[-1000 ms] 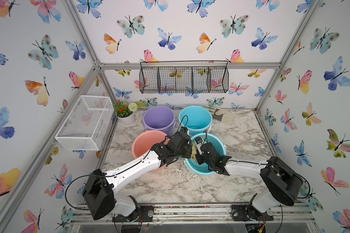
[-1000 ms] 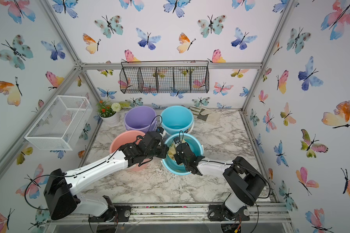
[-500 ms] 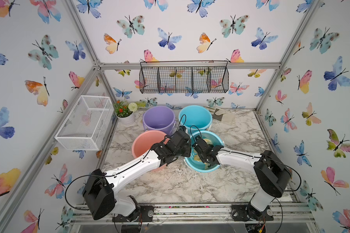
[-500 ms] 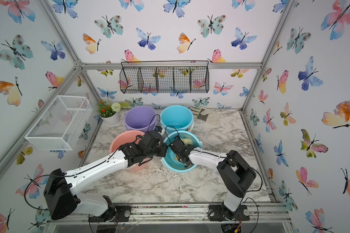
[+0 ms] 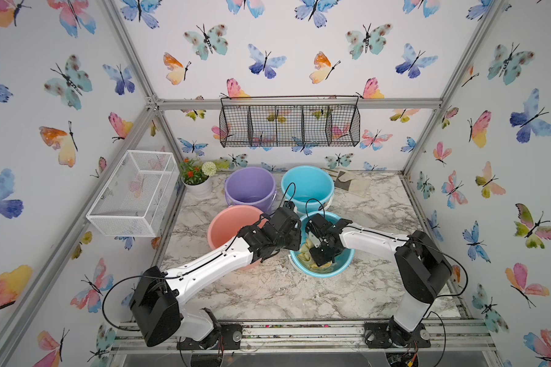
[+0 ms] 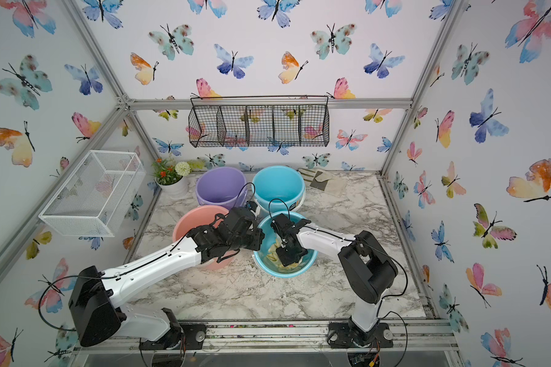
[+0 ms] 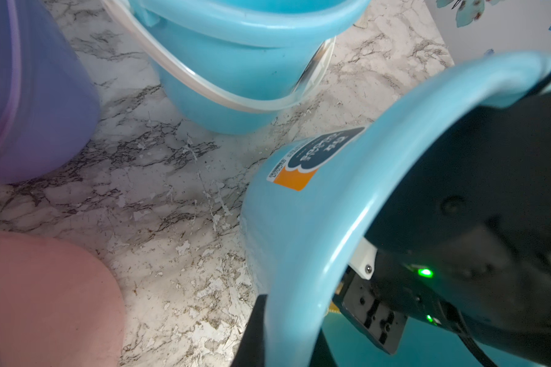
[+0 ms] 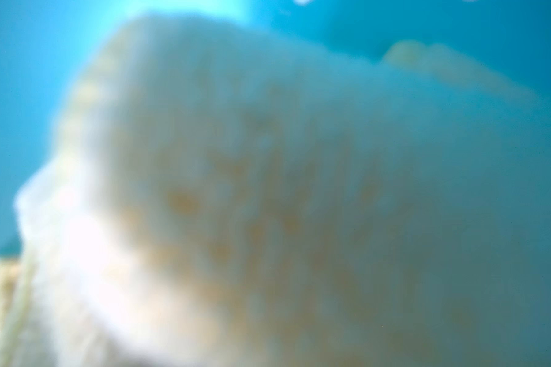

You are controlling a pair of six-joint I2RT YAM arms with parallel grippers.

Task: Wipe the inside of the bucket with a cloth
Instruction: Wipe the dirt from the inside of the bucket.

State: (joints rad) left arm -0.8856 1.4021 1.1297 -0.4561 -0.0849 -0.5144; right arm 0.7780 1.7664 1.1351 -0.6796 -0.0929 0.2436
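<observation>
the blue bucket [image 5: 347, 259] stands on the marble desk [image 5: 268, 286], with the pink bucket [image 5: 226, 222] just beside it and a second blue bucket [image 5: 307, 184] on its far side. its mouth faces up and its axis looks about upright; i cannot tell a slight lean. the left gripper [image 7: 288, 344] is pressed together on its rim, on the pink-bucket side. the right gripper [image 5: 321, 261] is down inside, pinching the pale yellow cloth [image 5: 304, 251], which lies bunched against the floor and lower wall with no clear long axis. likely trouble: a hard sweep drags the bucket out of that thin rim pinch, the cloth wads up and slips free, or the two close wrists knock together.
</observation>
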